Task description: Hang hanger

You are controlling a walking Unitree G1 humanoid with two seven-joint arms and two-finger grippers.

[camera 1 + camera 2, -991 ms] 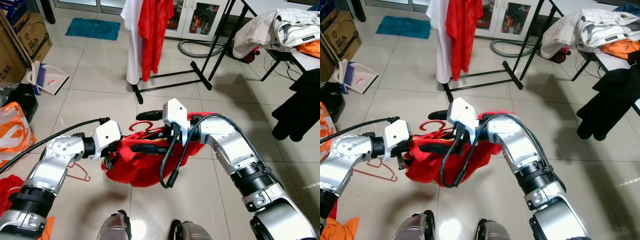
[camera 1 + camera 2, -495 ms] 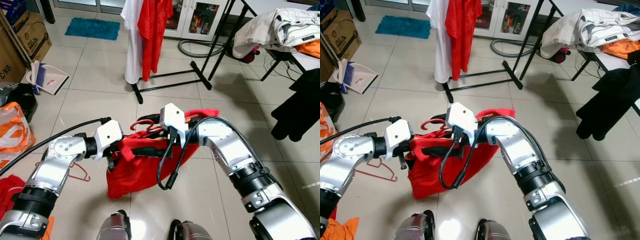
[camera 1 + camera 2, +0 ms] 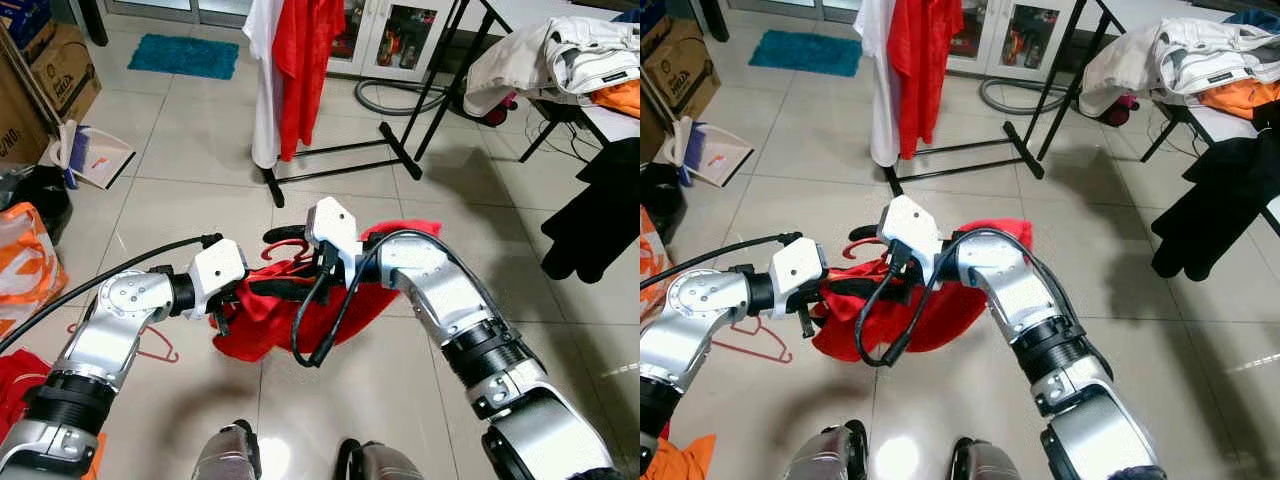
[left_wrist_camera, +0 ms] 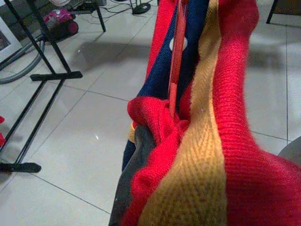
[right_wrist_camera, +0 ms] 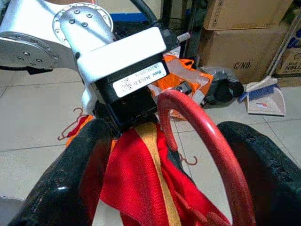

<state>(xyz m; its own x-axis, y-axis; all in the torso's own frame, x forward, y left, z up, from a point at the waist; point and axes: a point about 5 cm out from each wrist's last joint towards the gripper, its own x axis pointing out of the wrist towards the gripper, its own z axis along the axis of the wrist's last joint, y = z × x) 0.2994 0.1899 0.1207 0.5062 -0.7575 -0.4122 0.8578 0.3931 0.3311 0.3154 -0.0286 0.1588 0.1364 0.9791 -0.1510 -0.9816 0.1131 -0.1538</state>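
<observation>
Only the left gripper bears the load low over the tiled floor (image 3: 180,170): left gripper (image 3: 232,300) clenched on the red knitted garment (image 3: 270,320), right gripper (image 5: 164,155) released around the red plastic hanger's hook (image 5: 202,136), which could slip free.

Two silver arms bent inward before the torso, wrists brought close together, left gripper (image 3: 232,296) directed toward the right arm and clamped on the red garment (image 3: 262,322), right gripper (image 5: 160,155) held with fingers (image 5: 82,165) spread either side of the red hanger hook (image 5: 202,141)
</observation>
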